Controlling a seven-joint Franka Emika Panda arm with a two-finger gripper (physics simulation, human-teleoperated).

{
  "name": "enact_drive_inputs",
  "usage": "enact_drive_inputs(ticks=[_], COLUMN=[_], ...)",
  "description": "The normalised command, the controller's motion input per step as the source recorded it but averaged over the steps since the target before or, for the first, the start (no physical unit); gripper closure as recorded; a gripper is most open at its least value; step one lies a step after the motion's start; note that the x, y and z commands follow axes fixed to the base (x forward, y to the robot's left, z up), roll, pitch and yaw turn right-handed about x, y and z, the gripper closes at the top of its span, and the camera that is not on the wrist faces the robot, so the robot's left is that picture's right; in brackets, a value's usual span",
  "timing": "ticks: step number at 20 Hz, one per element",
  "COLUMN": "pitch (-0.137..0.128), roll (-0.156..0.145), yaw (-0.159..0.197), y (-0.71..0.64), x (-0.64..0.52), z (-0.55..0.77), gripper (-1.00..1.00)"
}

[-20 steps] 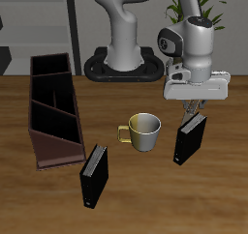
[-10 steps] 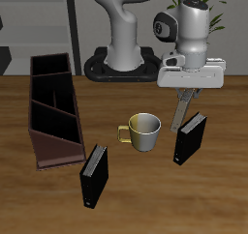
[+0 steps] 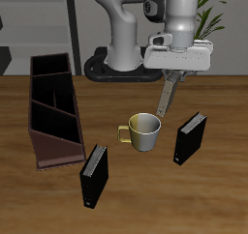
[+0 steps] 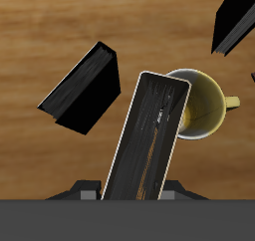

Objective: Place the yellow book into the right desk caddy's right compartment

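Pincer is closed on the top end of the yellow book, which hangs tilted in the air above the mug. To carry it well, I think it must stay high over the mug and the black books, then turn upright above the right desk caddy before going down.

The arm is built of rounded, glossy white-grey segments on a dark round base plate. A black circular cap is set at the wrist's 9 o'clock side. The gripper is carried on a pale, boxy hand.
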Motion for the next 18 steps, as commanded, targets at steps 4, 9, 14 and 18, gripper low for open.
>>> enact_drive_inputs(ticks=[4,9,14,18], pitch=[-0.027,-0.065,-0.063,-0.024], roll=[-0.083,-0.128,-0.099,-0.084], yaw=[0.001,-0.048,-0.062,-0.087], y=[-0.55,-0.61,-0.59,-0.58], x=[-0.13,-0.17,-0.29,-0.33], z=[0.31,0.33,0.32,0.25], gripper=[1.00,1.00,1.00,1.00])
